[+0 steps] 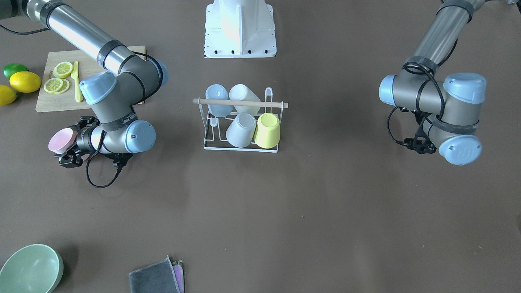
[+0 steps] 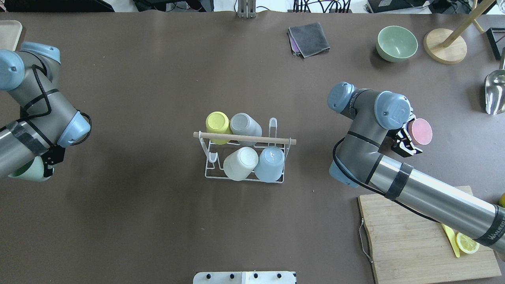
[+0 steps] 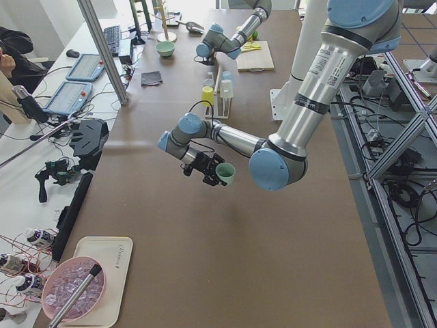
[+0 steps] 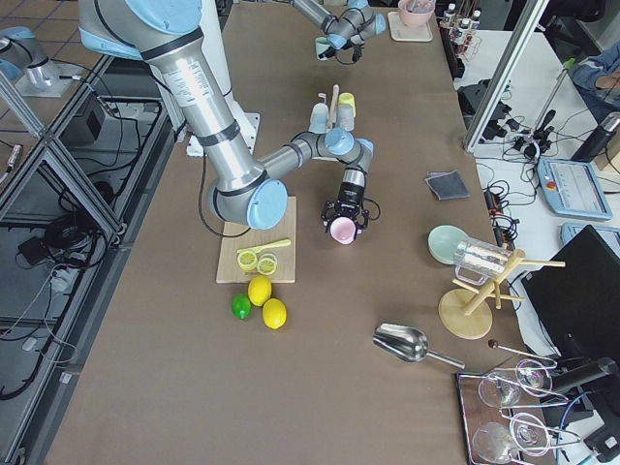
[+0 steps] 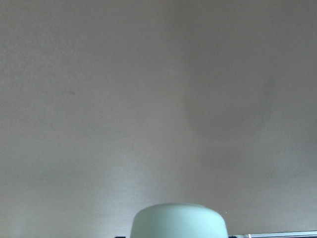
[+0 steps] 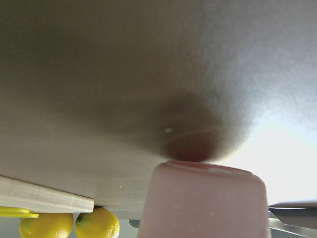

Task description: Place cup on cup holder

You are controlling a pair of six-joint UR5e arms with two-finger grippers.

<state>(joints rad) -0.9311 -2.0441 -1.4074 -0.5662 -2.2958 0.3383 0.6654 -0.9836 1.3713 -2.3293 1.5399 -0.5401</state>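
Note:
The cup holder is a white wire rack with a wooden rod on top, at the table's middle; it also shows in the front view. It carries a yellow, a grey, a white and a blue cup upside down. Two prongs stand bare. My right gripper is open around a pink cup on the table to the right of the rack; the right wrist view shows the pink cup. My left gripper is shut on a light green cup, far left of the rack.
A wooden cutting board with lemon slices and a yellow knife lies near my right arm. Lemons and a lime lie beside it. A green bowl, folded cloths, a wooden stand and a metal scoop sit at the far right.

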